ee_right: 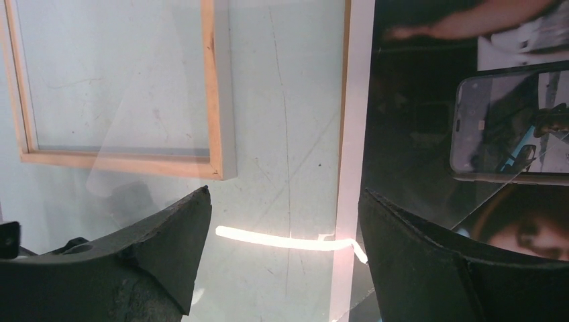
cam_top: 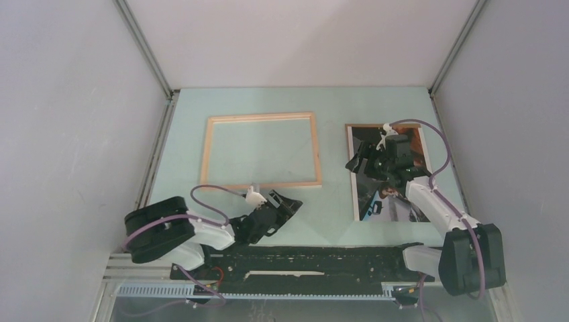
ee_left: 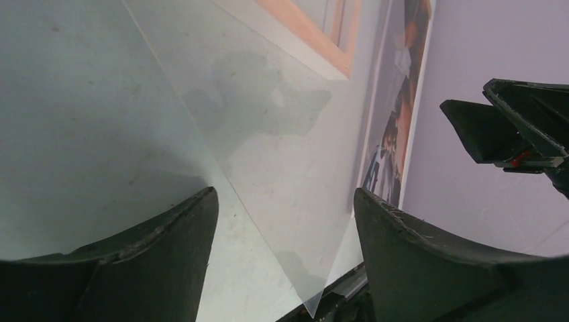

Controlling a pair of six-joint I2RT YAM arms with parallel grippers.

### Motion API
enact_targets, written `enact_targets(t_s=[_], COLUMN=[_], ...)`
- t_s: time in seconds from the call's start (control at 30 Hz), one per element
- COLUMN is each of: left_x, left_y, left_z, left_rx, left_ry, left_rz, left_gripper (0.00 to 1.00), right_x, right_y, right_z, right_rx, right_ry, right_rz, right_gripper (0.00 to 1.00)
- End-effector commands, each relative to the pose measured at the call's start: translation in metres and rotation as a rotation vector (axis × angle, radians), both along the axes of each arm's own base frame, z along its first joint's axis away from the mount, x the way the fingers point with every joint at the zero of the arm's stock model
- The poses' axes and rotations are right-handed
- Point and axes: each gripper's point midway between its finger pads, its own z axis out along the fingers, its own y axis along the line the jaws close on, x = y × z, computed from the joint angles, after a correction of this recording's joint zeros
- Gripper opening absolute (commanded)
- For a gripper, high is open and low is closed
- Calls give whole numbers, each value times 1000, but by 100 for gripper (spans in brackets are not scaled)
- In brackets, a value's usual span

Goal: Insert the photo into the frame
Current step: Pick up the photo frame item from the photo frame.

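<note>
Frame (cam_top: 262, 118): flat on the table (cam_top: 332, 225), pale wood face up, left of centre.
Photo (cam_top: 368, 198): flat on the table, picture side up, right of the frame; a strip of bare table lies between them.
Left gripper (cam_top: 287, 201): fingers spread wide, gripping nothing; low, just beside the frame's near right corner.
Right gripper (cam_top: 357, 159): fingers spread wide, gripping nothing; over the photo's left edge.
Clear sheet (ee_left: 268, 168): thin transparent pane lying by the frame, one corner pointing between the left fingers (ee_left: 168, 268).
</note>
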Motion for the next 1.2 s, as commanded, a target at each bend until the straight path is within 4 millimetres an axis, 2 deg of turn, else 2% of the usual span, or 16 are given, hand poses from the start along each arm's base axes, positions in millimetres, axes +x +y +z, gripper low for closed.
enact_targets(t_s=[0.0,0.13,0.3,0.37,0.57,0.73,0.87,0.93,1.07,1.17], left_x=[16,15,19,21,25,29,34,42,38,34], left_y=[-25,-26,-13,-14,-16,-7,13,28,44,63], left_z=[36,37,33,33,32,33,32,22,-7,-18], left_rx=[-189,-214,-237,-251,-329,-377,-337,-292,-189,-164], left_ry=[-78,-110,-113,-109,-89,-91,-95,-60,70,114], left_rz=[83,93,126,111,72,62,58,49,-78,-116], left_gripper=[79,67,52,49,31,17,5,1,0,0], right_x=[3,4,5,5,3,3,7,10,17,23], right_y=[0,1,1,1,-1,-1,-2,-1,1,2], right_z=[14,14,11,12,14,18,24,25,22,21], right_rx=[-2,0,1,1,-5,7,26,33,49,69], right_ry=[-66,-64,-57,-60,-66,-75,-78,-69,-34,-15], right_rz=[-2,-3,-3,-4,-8,-2,4,11,19,24], right_gripper=[88,88,88,87,88,88,88,88,88,88])
